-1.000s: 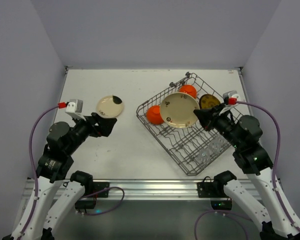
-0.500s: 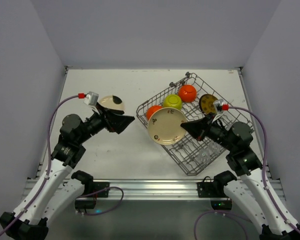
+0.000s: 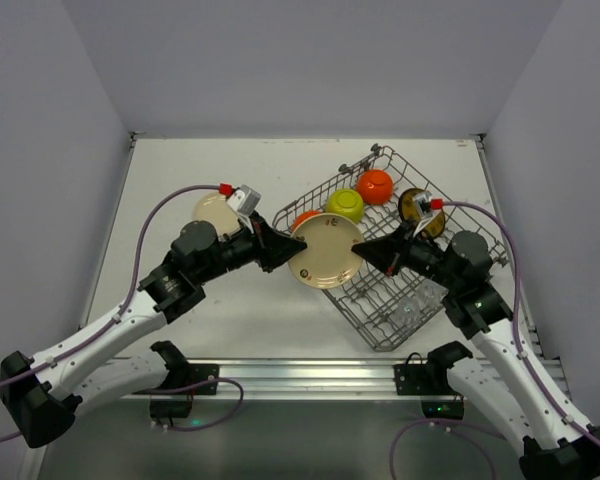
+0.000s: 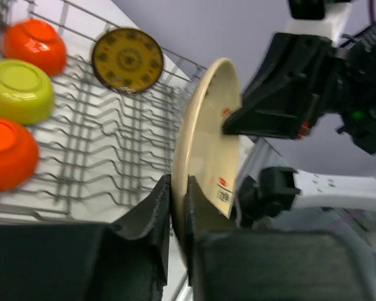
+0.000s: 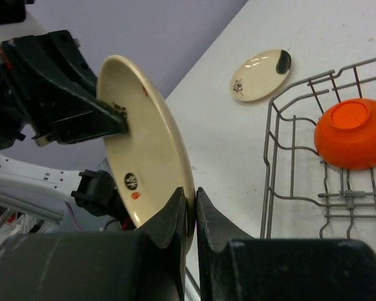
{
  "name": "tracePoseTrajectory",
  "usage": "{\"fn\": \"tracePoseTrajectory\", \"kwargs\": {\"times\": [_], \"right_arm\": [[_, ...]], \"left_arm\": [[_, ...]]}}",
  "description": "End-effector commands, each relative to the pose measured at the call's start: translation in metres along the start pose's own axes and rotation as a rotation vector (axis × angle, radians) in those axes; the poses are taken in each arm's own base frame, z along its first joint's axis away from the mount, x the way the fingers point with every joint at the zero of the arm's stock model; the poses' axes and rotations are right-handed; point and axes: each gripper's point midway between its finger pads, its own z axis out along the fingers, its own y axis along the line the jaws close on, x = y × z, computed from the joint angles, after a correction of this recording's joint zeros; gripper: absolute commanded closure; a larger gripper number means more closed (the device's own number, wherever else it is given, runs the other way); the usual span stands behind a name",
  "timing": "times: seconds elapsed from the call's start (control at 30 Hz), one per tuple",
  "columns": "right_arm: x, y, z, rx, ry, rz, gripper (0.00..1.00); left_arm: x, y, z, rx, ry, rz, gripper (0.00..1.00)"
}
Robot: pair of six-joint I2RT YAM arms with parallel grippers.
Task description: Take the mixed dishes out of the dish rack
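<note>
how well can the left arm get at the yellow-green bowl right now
Probably not yet. The left arm has its jaws shut on the cream plate, whose opposite rim the right arm grips. The yellow-green bowl sits uncovered in the dish rack, so otherwise reachable.

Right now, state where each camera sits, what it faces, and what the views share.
Top external: above, behind the bases, looking down on both arms, the dish rack, the cream plate between left gripper and right gripper.
Left wrist: on the left arm, facing across the rack; own fingers at bottom, right gripper opposite.
Right wrist: on the right arm, facing the table; own fingers at bottom, left gripper opposite.
Shared: all show that plate gripped from both sides.
</note>
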Motion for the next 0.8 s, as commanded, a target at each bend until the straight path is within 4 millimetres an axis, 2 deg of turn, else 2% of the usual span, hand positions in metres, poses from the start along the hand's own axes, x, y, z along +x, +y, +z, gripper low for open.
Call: {"fn": "tracePoseTrajectory", "kwargs": {"times": [0.0, 0.03, 0.17, 0.2, 0.23, 0.27, 0.3, 0.33, 0.37, 0.4, 0.43, 0.47, 0.53, 0.57, 0.6, 0.63, 0.67, 0.73, 0.77], "right_arm": [[-0.016, 0.027, -0.003, -0.116, -0.051, -0.049, 1.0], [-0.016, 0.026, -0.003, -0.113, -0.052, -0.05, 1.0], [-0.013, 0.024, -0.005, -0.1, -0.049, -0.058, 1.0], [-0.014, 0.023, -0.006, -0.092, -0.055, -0.062, 0.99], [-0.014, 0.022, -0.007, -0.08, -0.055, -0.061, 0.86], [-0.013, 0.013, -0.007, -0.036, -0.054, -0.058, 0.34], [-0.016, 0.01, -0.008, -0.006, -0.069, -0.062, 0.07], [-0.016, 0.004, -0.013, 0.036, -0.079, -0.073, 0.01], [-0.017, -0.013, -0.017, 0.14, -0.099, -0.058, 0.01], [-0.02, -0.02, -0.021, 0.189, -0.12, -0.061, 0.01], [-0.024, -0.022, -0.03, 0.225, -0.152, -0.081, 0.01], [-0.025, -0.032, -0.036, 0.289, -0.174, -0.08, 0.01], [-0.026, -0.032, -0.043, 0.302, -0.195, -0.097, 0.01], [-0.027, -0.028, -0.047, 0.292, -0.208, -0.104, 0.01], [-0.025, -0.025, -0.049, 0.281, -0.204, -0.104, 0.01], [-0.024, -0.024, -0.049, 0.276, -0.201, -0.105, 0.01], [-0.022, -0.023, -0.05, 0.274, -0.193, -0.103, 0.01], [-0.02, -0.021, -0.052, 0.266, -0.183, -0.1, 0.01], [-0.018, -0.019, -0.054, 0.266, -0.181, -0.101, 0.01]], "left_arm": [[-0.025, -0.001, 0.012, -0.052, -0.081, 0.065, 0.94], [-0.024, 0.0, 0.014, -0.064, -0.079, 0.074, 1.0], [-0.024, 0.006, 0.018, -0.139, -0.091, 0.082, 1.0], [-0.027, 0.02, 0.015, -0.227, -0.111, 0.079, 1.0], [-0.028, 0.026, 0.013, -0.269, -0.122, 0.064, 1.0], [-0.033, 0.031, 0.01, -0.312, -0.141, 0.049, 1.0], [-0.027, 0.058, -0.002, -0.469, -0.131, 0.036, 1.0], [-0.038, 0.065, -0.009, -0.547, -0.171, -0.012, 1.0], [-0.039, 0.077, -0.017, -0.634, -0.182, -0.032, 1.0], [-0.037, 0.103, -0.039, -0.81, -0.188, -0.022, 1.0], [-0.049, 0.106, -0.048, -0.869, -0.237, -0.073, 1.0], [-0.058, 0.126, -0.063, -0.964, -0.267, -0.1, 1.0], [-0.061, 0.15, -0.079, -1.009, -0.273, -0.181, 1.0], [-0.079, 0.182, -0.107, -1.083, -0.355, -0.241, 1.0], [-0.088, 0.21, -0.125, -1.074, -0.408, -0.333, 1.0], [-0.08, 0.208, -0.112, -1.01, -0.379, -0.368, 1.0], [-0.082, 0.245, -0.137, -1.093, -0.426, -0.443, 1.0], [-0.076, 0.275, -0.138, -1.077, -0.437, -0.532, 1.0], [-0.069, 0.302, -0.137, -1.094, -0.416, -0.574, 1.0]]}}
